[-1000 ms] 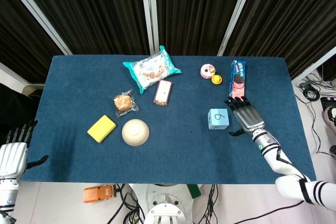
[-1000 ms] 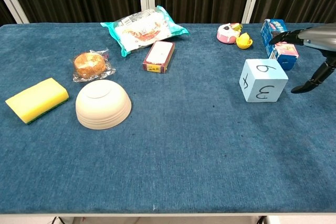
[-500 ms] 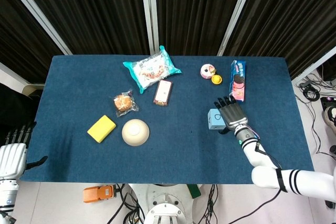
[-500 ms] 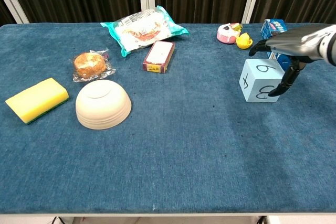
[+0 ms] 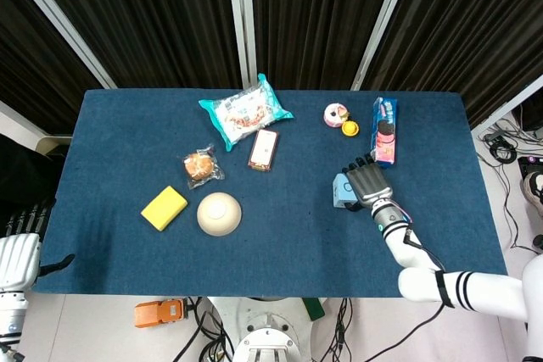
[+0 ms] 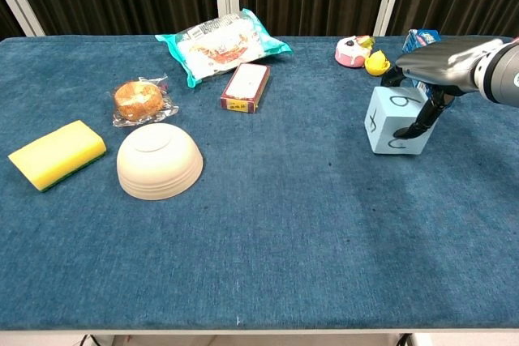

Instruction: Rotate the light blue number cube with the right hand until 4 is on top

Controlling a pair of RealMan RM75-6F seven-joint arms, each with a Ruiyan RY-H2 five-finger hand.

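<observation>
The light blue number cube (image 6: 384,124) stands right of centre on the blue table (image 6: 268,232). Its top face shows 6, its left face 4, and the front face is partly hidden by the thumb. My right hand (image 6: 442,66) lies over the cube's top and right side, fingers on the far edge and thumb on the front, gripping it. In the head view the right hand (image 5: 366,184) covers only the cube's right part. My left hand (image 5: 17,252) hangs off the table's near left corner, fingers apart, holding nothing.
A cookie box (image 5: 384,130), a pink toy (image 5: 336,114) and a yellow toy (image 5: 349,128) lie just beyond the cube. Further left are a snack bag (image 5: 246,111), a brown box (image 5: 264,149), a wrapped bun (image 5: 200,165), an upturned bowl (image 5: 219,214) and a yellow sponge (image 5: 164,208).
My right hand came in from the right onto the cube and closed around it. The cube has shifted slightly left and turned, showing more of its 4 face. The left hand stayed put.
</observation>
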